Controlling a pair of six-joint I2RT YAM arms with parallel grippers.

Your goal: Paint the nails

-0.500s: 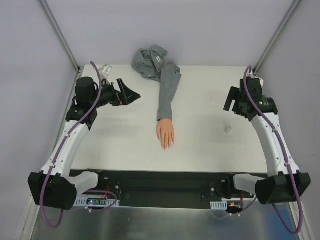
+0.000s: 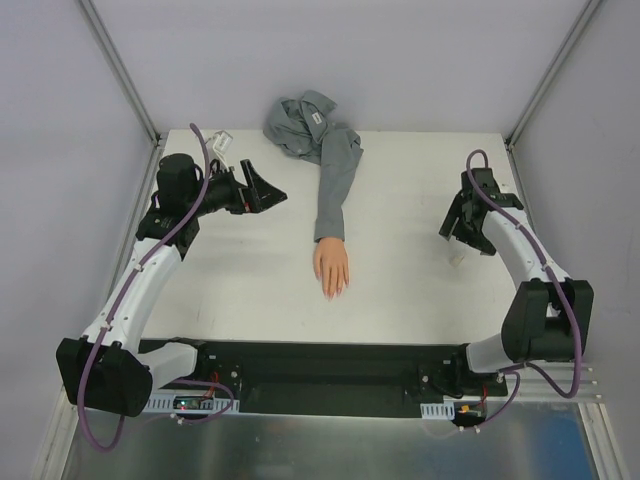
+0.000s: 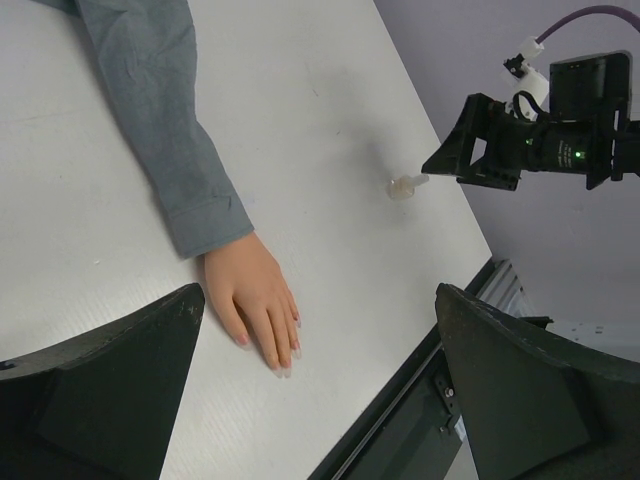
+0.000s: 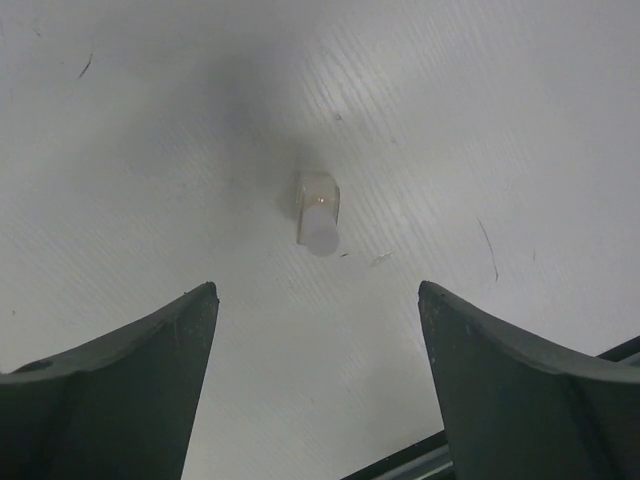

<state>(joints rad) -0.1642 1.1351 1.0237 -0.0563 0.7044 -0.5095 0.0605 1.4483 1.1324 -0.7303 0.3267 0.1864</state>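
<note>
Two grippers are hanging open over one table [image 2: 250, 285], each holding nothing.

One mannequin hand [image 2: 331, 268] is lying palm down near the middle of the table, its fingers pointing toward the arm bases. It is wearing one grey sleeve [image 2: 336, 185] that is running back to a crumpled shirt at the far edge. The nails [image 3: 296, 320] are showing as tiny pinkish tips on the fingers in the left wrist view, too small to count surely. The left gripper [image 3: 318, 292] is hovering left of the sleeve, jaws spread wide and empty, well apart from the hand. The right gripper [image 4: 318, 288] is hanging over the table's right side, jaws spread wide. One small clear bottle [image 4: 318, 218] is standing upright just ahead of them, untouched.
</note>
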